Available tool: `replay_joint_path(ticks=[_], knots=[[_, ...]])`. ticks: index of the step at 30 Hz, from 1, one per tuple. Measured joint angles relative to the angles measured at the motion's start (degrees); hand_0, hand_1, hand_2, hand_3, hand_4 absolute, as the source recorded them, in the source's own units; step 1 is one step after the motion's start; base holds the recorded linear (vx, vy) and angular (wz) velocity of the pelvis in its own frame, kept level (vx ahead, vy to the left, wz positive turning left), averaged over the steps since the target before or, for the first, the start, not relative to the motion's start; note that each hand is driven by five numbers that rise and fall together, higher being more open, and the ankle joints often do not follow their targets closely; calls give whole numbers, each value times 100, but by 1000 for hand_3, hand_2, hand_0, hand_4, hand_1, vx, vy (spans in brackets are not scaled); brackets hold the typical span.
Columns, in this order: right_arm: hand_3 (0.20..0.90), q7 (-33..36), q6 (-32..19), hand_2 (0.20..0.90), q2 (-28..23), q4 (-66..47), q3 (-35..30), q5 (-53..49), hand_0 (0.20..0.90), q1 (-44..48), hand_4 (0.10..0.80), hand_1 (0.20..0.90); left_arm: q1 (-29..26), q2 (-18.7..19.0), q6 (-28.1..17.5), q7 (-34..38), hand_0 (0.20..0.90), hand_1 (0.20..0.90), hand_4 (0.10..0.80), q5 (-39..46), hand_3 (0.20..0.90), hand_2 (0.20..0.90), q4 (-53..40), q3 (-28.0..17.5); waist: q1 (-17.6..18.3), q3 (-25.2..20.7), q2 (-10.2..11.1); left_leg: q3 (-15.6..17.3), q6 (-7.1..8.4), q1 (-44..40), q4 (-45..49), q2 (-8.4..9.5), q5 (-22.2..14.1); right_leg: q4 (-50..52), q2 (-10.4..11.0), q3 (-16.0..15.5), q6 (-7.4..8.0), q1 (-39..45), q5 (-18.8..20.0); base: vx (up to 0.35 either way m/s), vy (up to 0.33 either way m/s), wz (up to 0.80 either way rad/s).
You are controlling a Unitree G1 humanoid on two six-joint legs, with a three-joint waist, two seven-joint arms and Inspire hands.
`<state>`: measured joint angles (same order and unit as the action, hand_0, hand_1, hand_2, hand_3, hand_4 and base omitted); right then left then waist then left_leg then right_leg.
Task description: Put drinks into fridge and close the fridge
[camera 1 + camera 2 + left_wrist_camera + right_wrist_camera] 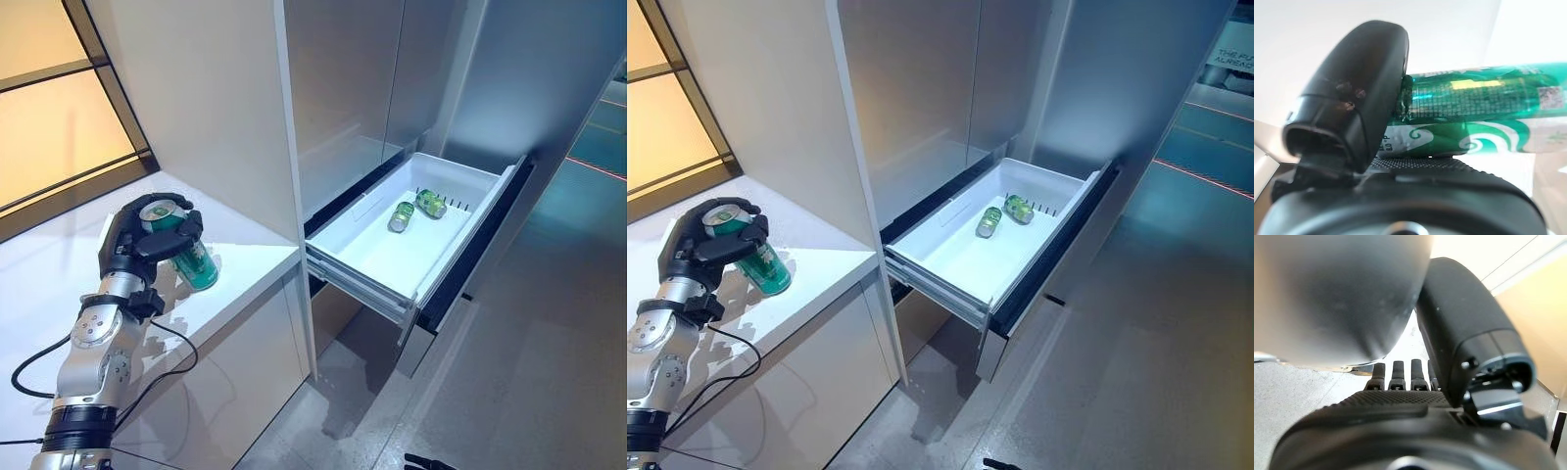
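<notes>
One green can (192, 257) gripped in left hand (147, 238), fingers and thumb curled round its upper half, tilted, base just off or barely touching white counter (240, 259) beneath. Risk: tilted hold near the rim, so possible slip or tip-out during carry. Right of the hand, past the cabinet panel (211, 108), open fridge drawer (456, 230) with two more cans (402, 216) lying inside, well apart from the hand. Risk: can clipping panel edge or drawer wall on the way across; rolling cans blocking closure. Right hand (1400, 377) clear only in its wrist view, fingers straight, empty.
</notes>
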<state>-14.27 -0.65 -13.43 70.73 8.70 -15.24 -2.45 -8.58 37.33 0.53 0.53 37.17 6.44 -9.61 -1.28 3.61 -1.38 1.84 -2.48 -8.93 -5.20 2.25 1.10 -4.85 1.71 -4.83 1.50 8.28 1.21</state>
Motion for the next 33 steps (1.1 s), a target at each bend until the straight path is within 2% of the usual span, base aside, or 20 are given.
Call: replay_joint_path(ticks=[7, 10, 17, 21, 24, 27, 33], knots=[[900, -2, -181, 900, 1, -104, 54, 13, 900, -15, 800, 900, 0, 0, -18, -247, 300, 300, 100, 21, 200, 300, -125, 98, -2, 17, 27, 45, -9, 1, 0, 3, -5, -1, 4, 49, 8, -21, 18, -5, -1, -4], [900, 40, -370, 900, -39, -507, 304, 283, 900, -121, 800, 900, 1, 0, -18, -467, 300, 300, 100, 30, 200, 300, -425, 267, -7, 75, 83, 44, -10, 3, 1, 2, -5, -1, 3, 49, 7, -23, 19, -42, -22, 0], [900, 123, -377, 900, -208, -3056, 1060, 913, 900, -426, 800, 900, 0, 0, -101, -1165, 300, 300, 100, 35, 200, 300, -1333, 761, 126, 204, 148, 53, -13, 6, 33, 2, -4, 2, 1, 58, 15, -33, 29, -45, -30, -1], [900, -67, -366, 900, -211, -4460, 1174, 903, 900, -424, 800, 900, 0, 0, -294, -1731, 300, 300, 100, 158, 200, 300, -1622, 1055, 188, 244, 81, 63, -12, 3, 35, -1, -5, 2, -4, 68, 16, -33, 31, -41, -21, -2], [900, -359, -133, 900, -400, -5362, 1187, 891, 900, -454, 800, 900, 13, -1, -476, -2081, 300, 300, 100, 285, 200, 300, -1719, 1243, 168, 272, 37, 63, -12, 4, 35, 0, -5, 2, -5, 69, 17, -33, 32, -33, -14, 0], [900, -733, 101, 900, -748, -6441, 1163, 578, 900, -426, 800, 900, 149, -16, -696, -2492, 300, 300, 100, 334, 200, 300, -1754, 1342, 175, 279, 24, 66, -11, 3, 36, -1, -4, 3, -11, 74, 17, -35, 34, -32, -7, -1], [900, -987, 272, 900, -1122, -7486, 1026, -549, 900, -184, 800, 900, 427, -39, -782, -2917, 300, 300, 100, 330, 200, 300, -1818, 1537, 148, 281, 19, 75, -11, 0, 37, 0, -4, 3, -15, 90, 17, -35, 39, 0, 0, 0]])
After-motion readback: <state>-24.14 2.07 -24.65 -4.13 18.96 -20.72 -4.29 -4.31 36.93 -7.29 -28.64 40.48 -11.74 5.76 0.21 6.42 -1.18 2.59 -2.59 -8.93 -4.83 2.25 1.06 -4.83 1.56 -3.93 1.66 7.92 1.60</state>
